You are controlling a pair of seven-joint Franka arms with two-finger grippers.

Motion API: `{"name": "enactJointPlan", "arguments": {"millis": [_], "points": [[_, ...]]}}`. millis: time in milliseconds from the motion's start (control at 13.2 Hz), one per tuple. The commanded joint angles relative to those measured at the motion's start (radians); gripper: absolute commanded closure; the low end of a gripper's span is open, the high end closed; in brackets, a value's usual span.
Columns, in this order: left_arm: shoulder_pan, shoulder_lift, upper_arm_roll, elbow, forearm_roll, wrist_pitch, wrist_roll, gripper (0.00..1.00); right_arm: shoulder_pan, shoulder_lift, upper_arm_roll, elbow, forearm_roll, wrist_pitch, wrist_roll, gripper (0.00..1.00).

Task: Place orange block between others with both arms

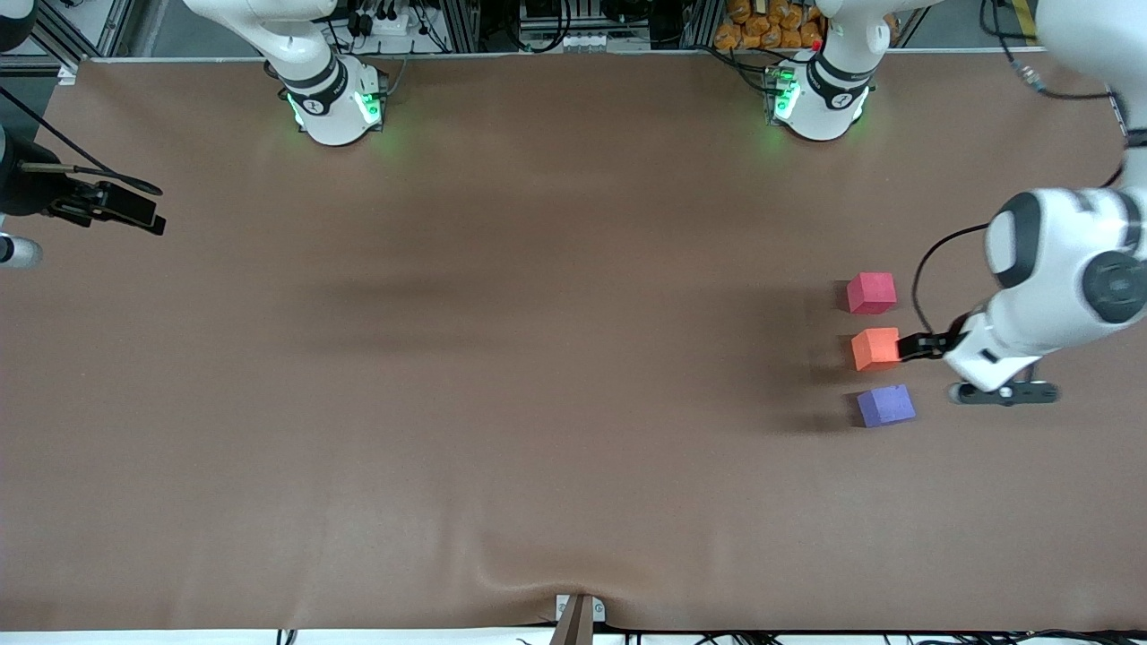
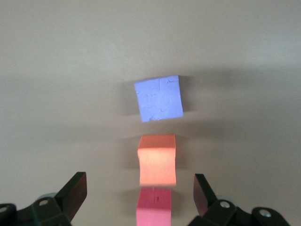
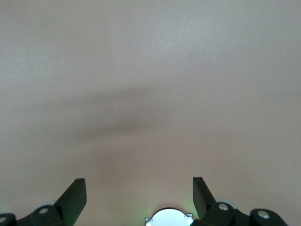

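Observation:
Three foam cubes lie in a short row toward the left arm's end of the table. The orange block [image 1: 875, 348] [image 2: 157, 159] sits in the middle. The red-pink cube [image 1: 871, 293] [image 2: 154, 207] is farther from the front camera, and the purple-blue cube [image 1: 885, 405] [image 2: 159, 98] is nearer. Small gaps separate them. My left gripper [image 1: 912, 346] [image 2: 139, 184] is open well above the blocks and holds nothing; its fingers [image 2: 75, 187] stand wide on either side of the row. My right gripper [image 1: 134, 211] [image 3: 139, 188] waits open over bare table at the right arm's end.
The brown mat [image 1: 538, 358] covers the whole table. The two arm bases [image 1: 336, 103] [image 1: 817, 98] stand along the edge farthest from the front camera, with cables and racks past them. A small bracket [image 1: 578, 616] sits at the nearest edge.

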Motion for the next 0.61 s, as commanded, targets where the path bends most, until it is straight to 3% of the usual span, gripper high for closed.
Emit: {"name": "enactJointPlan", "arguments": {"millis": [0, 227, 531], "points": [[0.005, 0.007, -0.02, 0.195, 0.011, -0.184, 0.007, 0.0, -0.002, 0.0, 0.007, 0.001, -0.01, -0.007, 0.011, 0.0], [0.006, -0.007, -0.035, 0.311, 0.011, -0.325, 0.007, 0.0, -0.002, 0.0, 0.007, 0.001, -0.01, -0.007, 0.011, 0.0], [0.009, -0.116, -0.041, 0.313, -0.065, -0.381, 0.008, 0.0, 0.001, 0.015, 0.007, -0.006, -0.01, -0.032, 0.008, 0.0]]}}
